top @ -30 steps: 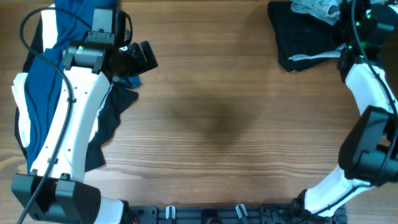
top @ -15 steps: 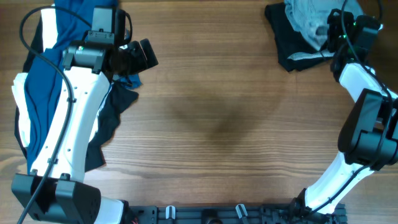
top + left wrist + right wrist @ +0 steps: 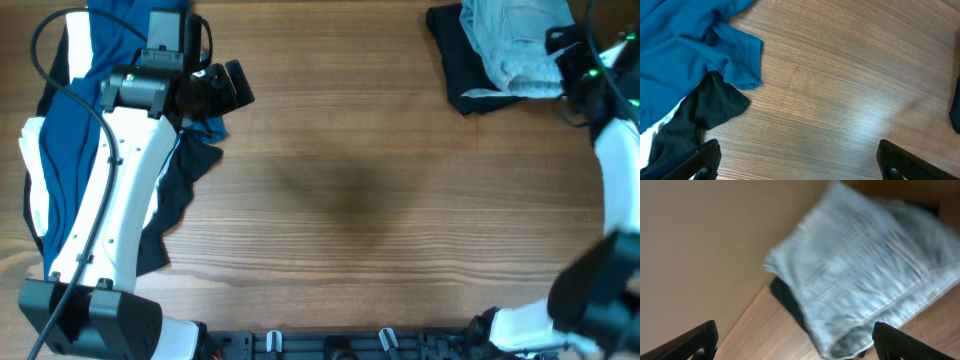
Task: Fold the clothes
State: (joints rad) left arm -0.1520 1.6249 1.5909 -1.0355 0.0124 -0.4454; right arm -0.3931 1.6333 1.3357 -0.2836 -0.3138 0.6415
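Observation:
Folded pale denim shorts [image 3: 512,42] lie at the table's far right on top of a black garment [image 3: 468,80]. My right gripper [image 3: 563,52] hangs just to the right of them, open and holding nothing. In the right wrist view the shorts [image 3: 865,270] fill the upper right, blurred, with the black garment [image 3: 790,300] under them and my gripper [image 3: 797,345] spread wide. At the left lie a deep-blue garment [image 3: 68,140], a black one [image 3: 185,185] and a white one [image 3: 33,150]. My left gripper [image 3: 236,86] is open over bare wood [image 3: 800,165], beside the blue garment [image 3: 685,45].
The wooden table [image 3: 350,200] stretches between the two piles. My left arm [image 3: 110,200] lies over the left pile. A pale wall [image 3: 705,245] shows behind the table's far edge in the right wrist view.
My right gripper has opened, let go of the denim shorts on the black garment, and drawn back to the right. The left arm has not moved.

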